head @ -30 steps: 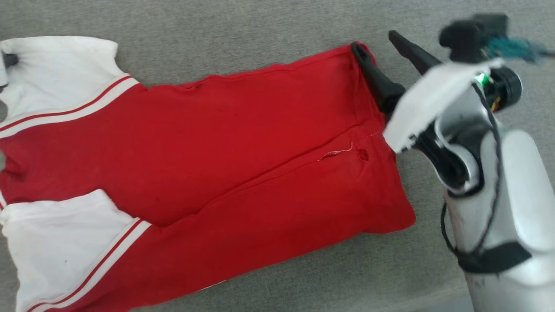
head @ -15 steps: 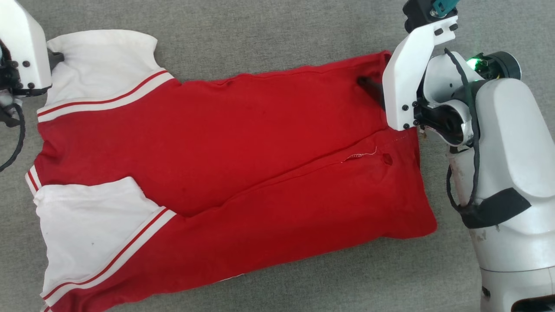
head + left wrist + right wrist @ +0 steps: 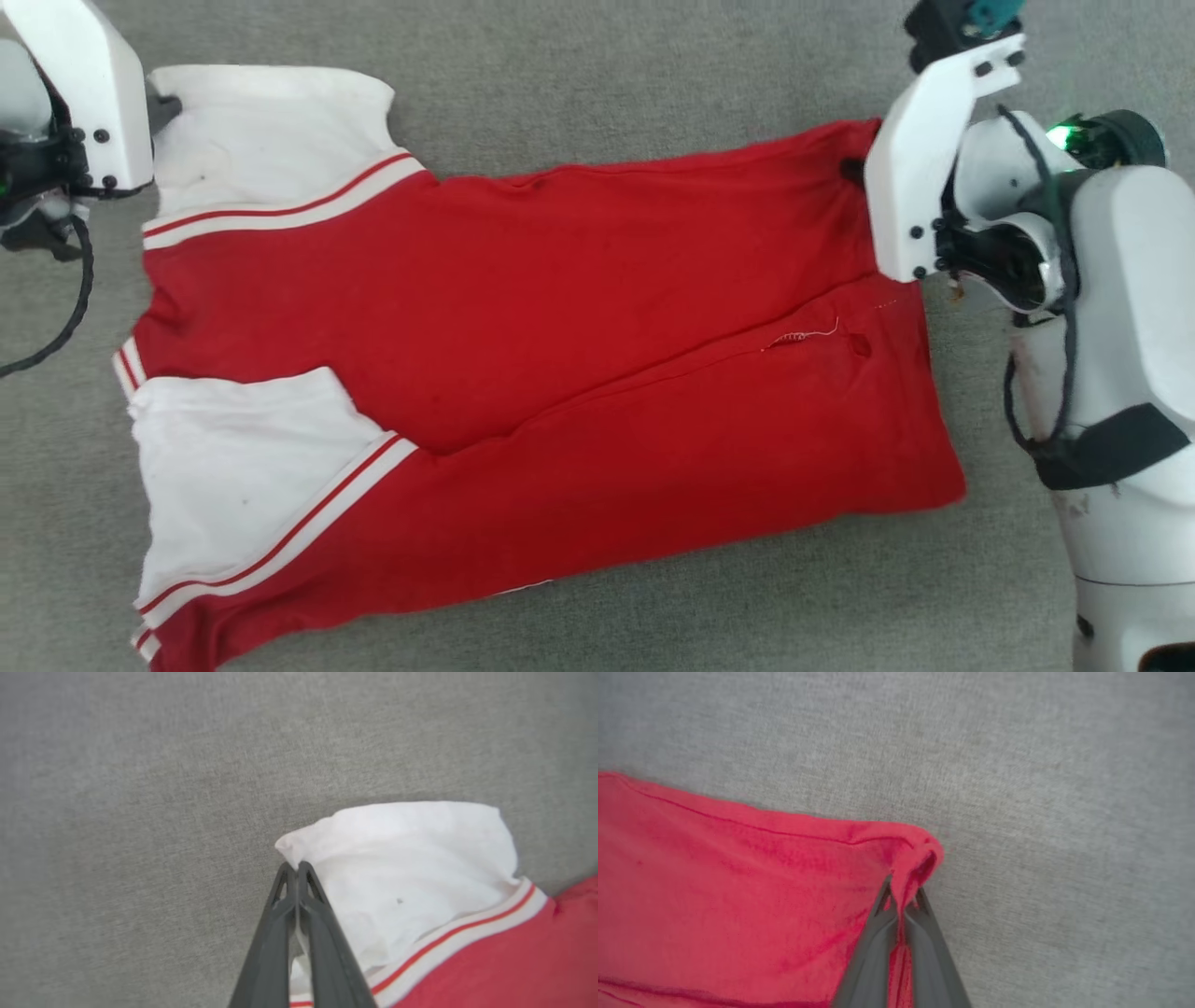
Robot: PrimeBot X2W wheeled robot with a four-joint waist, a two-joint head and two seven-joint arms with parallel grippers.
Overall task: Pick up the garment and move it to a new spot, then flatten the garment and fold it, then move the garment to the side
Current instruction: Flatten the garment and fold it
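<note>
The garment (image 3: 523, 327), a red shirt with white sleeves and red-white striped trim, lies folded lengthwise on the grey cloth surface, sleeves at the left, hem at the right. Its letters and numbers are hidden. My left gripper (image 3: 295, 868) is shut on the corner of the far white sleeve (image 3: 402, 868); in the head view its white wrist housing (image 3: 84, 103) covers the fingers. My right gripper (image 3: 903, 891) is shut on the far red hem corner (image 3: 920, 851), under the white wrist housing (image 3: 920, 177) in the head view.
A grey fabric surface (image 3: 597, 75) spreads around the garment on all sides. My right arm (image 3: 1120, 373) stands along the right edge of the head view. A black cable (image 3: 65, 308) hangs from my left wrist at the far left.
The right gripper, open beside the hem corner a second ago, has shut on it. The left wrist came into view at the sleeve. The head view has shifted, so the garment sits further right.
</note>
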